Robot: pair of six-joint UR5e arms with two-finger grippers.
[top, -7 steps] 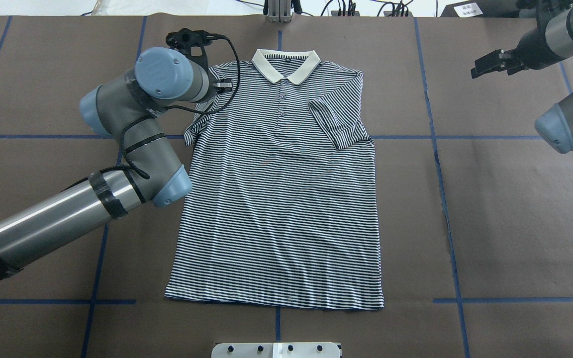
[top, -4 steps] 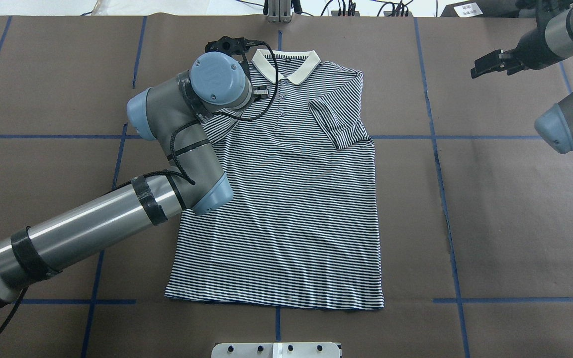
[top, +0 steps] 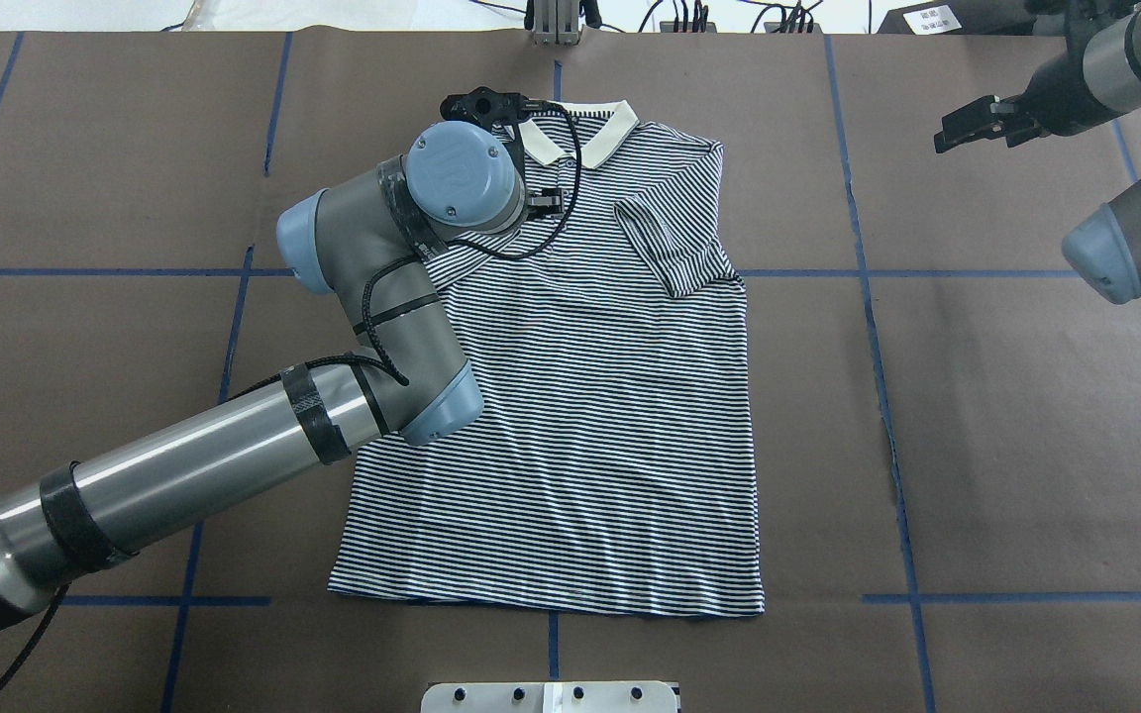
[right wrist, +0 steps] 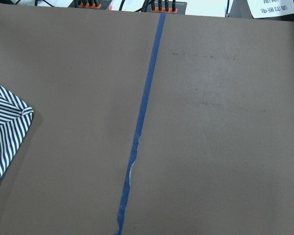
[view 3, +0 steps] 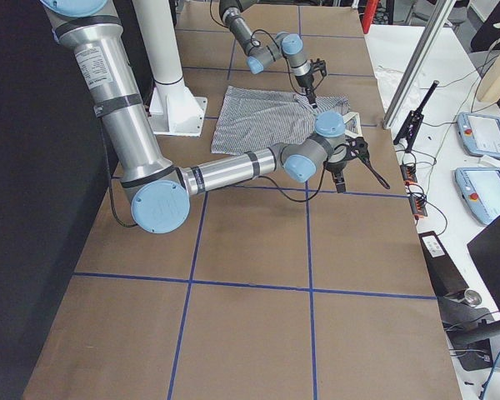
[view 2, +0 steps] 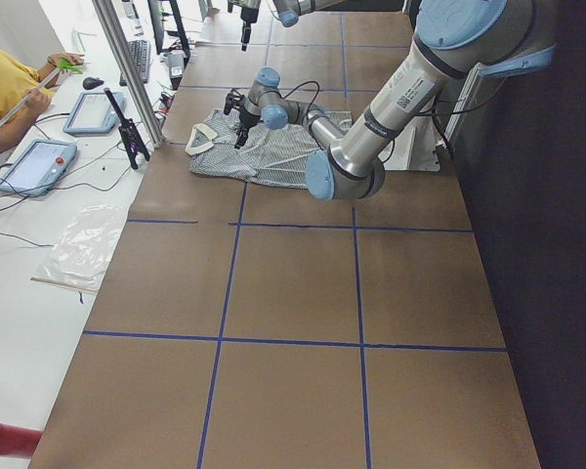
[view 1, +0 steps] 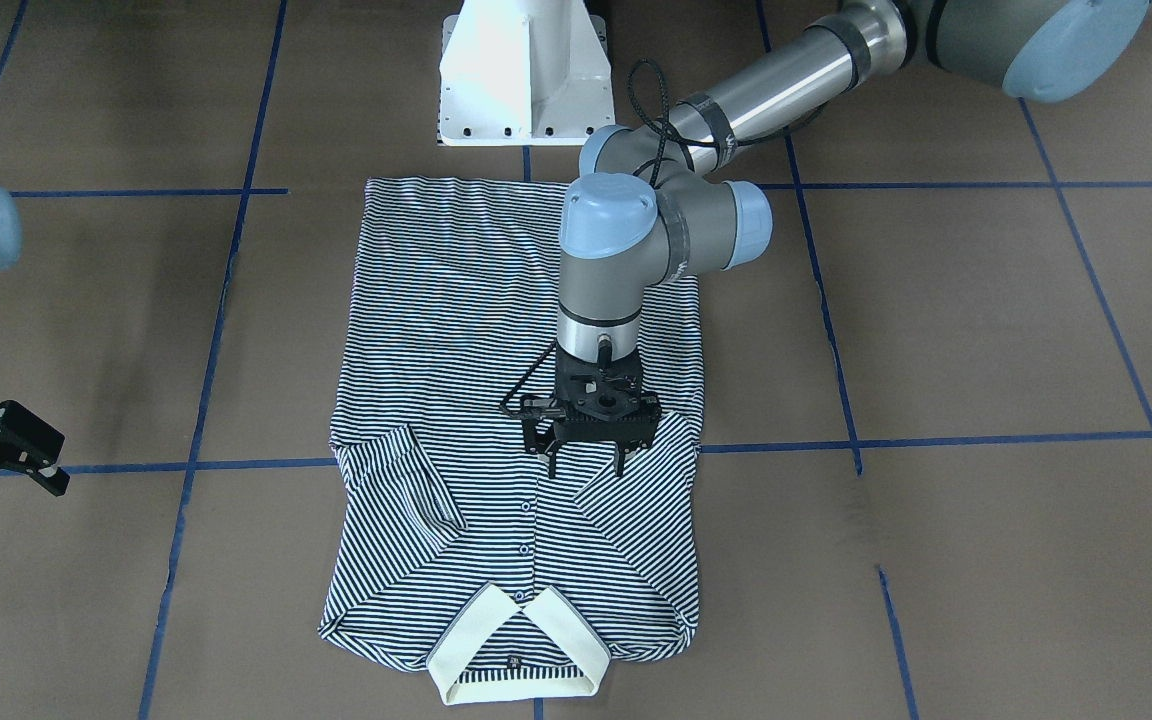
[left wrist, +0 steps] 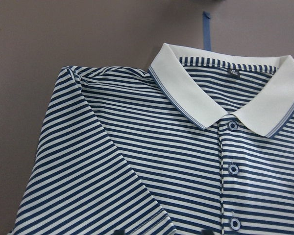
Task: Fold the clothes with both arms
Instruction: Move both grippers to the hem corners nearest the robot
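Observation:
The striped polo shirt [top: 580,396] lies flat on the brown table, its cream collar [top: 595,139] at the far side. Both sleeves lie folded in on the chest: the right sleeve [top: 674,243] and the left sleeve [view 1: 636,530]. My left gripper [view 1: 585,467] points down over the chest at the tip of the folded left sleeve, jaws spread and holding nothing. In the overhead view its wrist hides it. The left wrist view shows the collar [left wrist: 191,88] and the folded sleeve [left wrist: 88,186]. My right gripper [top: 949,134] is open and empty, off the shirt at the far right.
The white pedestal base [view 1: 526,70] stands at the robot's side of the table. Blue tape lines [top: 868,297] cross the brown table cover. A metal bracket [top: 551,696] sits at the near edge. An operator [view 2: 10,88] and tablets are beside the table.
My left gripper has moved to the right across the shirt, and the left sleeve, which stuck out at the shirt's left side, now lies folded on the chest. The right arm has barely moved.

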